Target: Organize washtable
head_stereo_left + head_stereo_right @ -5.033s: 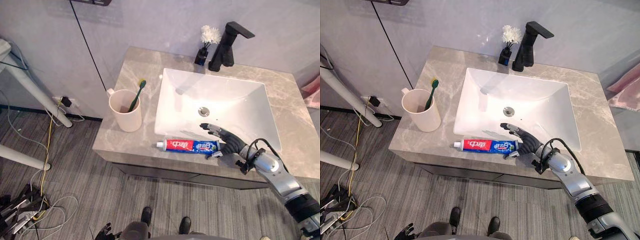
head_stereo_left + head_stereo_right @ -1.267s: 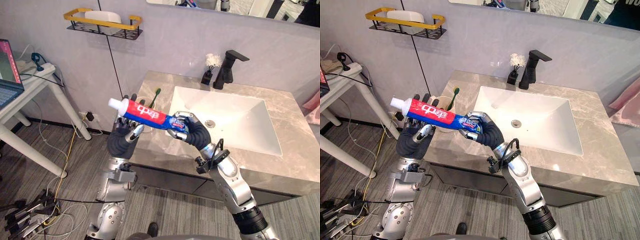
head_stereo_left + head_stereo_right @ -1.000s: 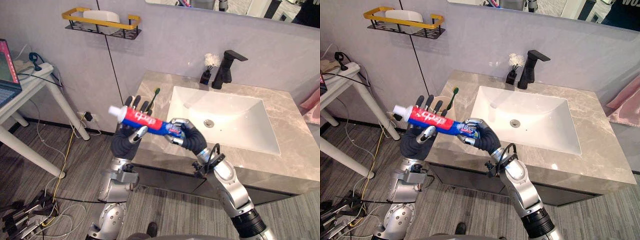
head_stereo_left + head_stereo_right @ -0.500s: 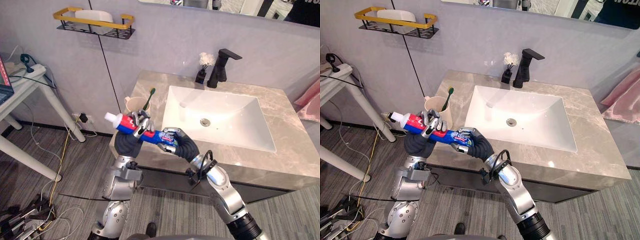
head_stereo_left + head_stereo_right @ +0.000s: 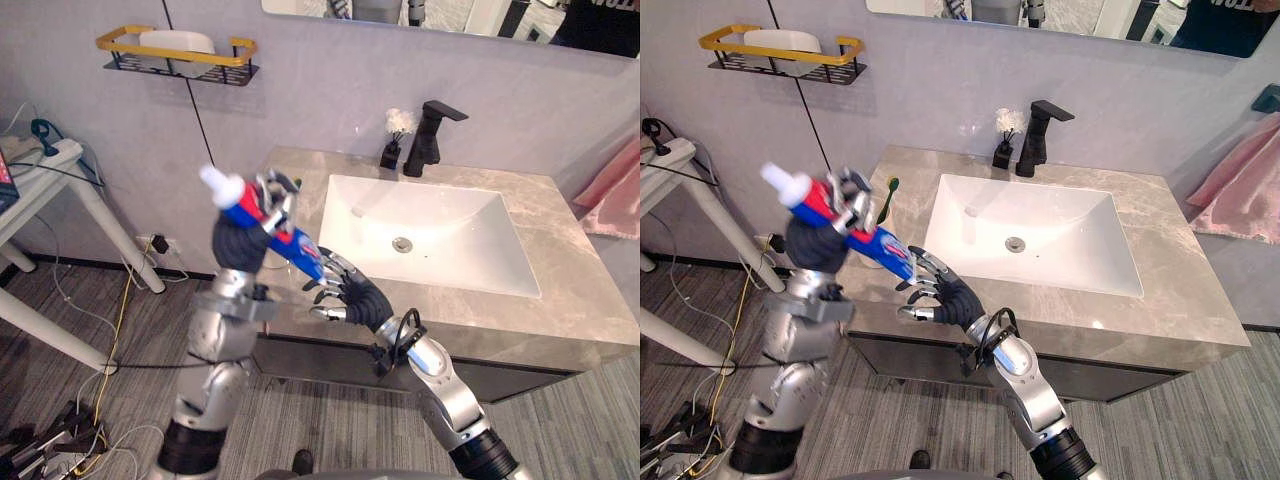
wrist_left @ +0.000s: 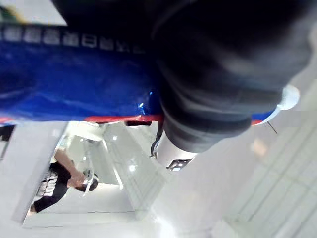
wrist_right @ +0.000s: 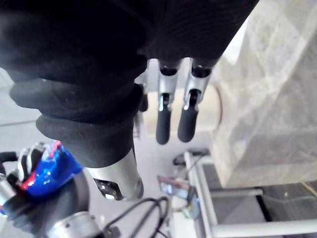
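My left hand (image 5: 240, 243) is raised in front of the counter's left end, fingers curled round a red, white and blue toothpaste tube (image 5: 302, 256). The tube's white cap points up and to the left, its blue tail (image 5: 891, 256) slanting down towards my right hand (image 5: 352, 298). That hand is open with fingers spread just below the tail, apart from it. The blue tube (image 6: 74, 74) crosses the left wrist view. A green toothbrush (image 5: 887, 196) sticks up behind my left hand from a beige cup (image 7: 213, 106).
A white sink basin (image 5: 470, 245) sits in the grey marble counter (image 5: 560, 320), with a black faucet (image 5: 430, 135) and a small flower vase (image 5: 397, 135) at the back. A yellow-railed wall shelf (image 5: 175, 55) hangs at upper left; a pink towel (image 5: 610, 190) hangs at right.
My right hand has let go of the tube's tail and spread open. My left hand, now curled round the tube, has lifted it with the cap tilted upward.
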You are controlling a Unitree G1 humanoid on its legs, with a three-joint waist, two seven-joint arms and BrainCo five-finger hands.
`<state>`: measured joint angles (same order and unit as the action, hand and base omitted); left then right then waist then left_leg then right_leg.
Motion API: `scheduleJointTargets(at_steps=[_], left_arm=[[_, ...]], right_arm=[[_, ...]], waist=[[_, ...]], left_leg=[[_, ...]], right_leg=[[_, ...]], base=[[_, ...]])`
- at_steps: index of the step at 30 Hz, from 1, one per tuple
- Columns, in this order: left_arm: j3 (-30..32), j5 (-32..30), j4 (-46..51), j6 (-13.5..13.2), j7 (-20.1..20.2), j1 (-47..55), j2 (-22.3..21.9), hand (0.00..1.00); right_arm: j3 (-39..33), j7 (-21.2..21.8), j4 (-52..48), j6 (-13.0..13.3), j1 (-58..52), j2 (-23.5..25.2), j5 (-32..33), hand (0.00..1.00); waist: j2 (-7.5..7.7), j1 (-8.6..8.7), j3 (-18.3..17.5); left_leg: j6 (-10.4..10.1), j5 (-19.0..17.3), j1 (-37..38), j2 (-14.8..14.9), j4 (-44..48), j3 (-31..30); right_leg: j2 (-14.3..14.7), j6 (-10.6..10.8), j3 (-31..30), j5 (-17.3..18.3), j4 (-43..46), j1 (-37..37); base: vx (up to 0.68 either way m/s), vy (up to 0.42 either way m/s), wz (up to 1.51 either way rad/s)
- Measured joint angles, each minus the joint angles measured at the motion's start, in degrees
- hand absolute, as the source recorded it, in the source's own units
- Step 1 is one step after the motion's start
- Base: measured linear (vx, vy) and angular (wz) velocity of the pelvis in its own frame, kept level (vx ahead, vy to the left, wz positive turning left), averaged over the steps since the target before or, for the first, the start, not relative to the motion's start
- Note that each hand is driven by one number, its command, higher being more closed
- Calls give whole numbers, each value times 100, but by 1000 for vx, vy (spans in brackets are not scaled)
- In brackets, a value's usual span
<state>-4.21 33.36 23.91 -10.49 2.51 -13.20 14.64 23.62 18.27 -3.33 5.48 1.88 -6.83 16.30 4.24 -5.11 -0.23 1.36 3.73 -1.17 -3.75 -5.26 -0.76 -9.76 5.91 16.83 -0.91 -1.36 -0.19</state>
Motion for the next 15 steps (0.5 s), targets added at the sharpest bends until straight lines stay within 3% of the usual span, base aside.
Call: scheduleJointTargets(at_steps=[5, 7, 15], left_arm=[[564, -511, -524, -283, -335, -1070, 518, 100], [716, -651, -653, -377, -490, -1161, 662, 100], [877, -1169, -1021, -386, -950, -1558, 719, 100]], right_arm=[[219, 238, 103, -172, -348, -31, 9, 0], [211, 245, 151, -174, -473, -33, 50, 0], [43, 160, 199, -171, -977, 20, 463, 0]], waist=[[-12, 11, -25], [-31, 110, -42], [-50, 138, -54]], left_leg=[[0, 0, 9, 19, 0, 94], [4, -4, 8, 18, 0, 107], [-16, -32, -24, 83, 0, 240]], right_leg=[[21, -23, -58, -13, -13, -16], [27, -40, -98, -28, -49, -19], [106, -95, -270, -75, -103, -116]], base=[[0, -10, -5], [17, -14, -9], [8, -23, -13]])
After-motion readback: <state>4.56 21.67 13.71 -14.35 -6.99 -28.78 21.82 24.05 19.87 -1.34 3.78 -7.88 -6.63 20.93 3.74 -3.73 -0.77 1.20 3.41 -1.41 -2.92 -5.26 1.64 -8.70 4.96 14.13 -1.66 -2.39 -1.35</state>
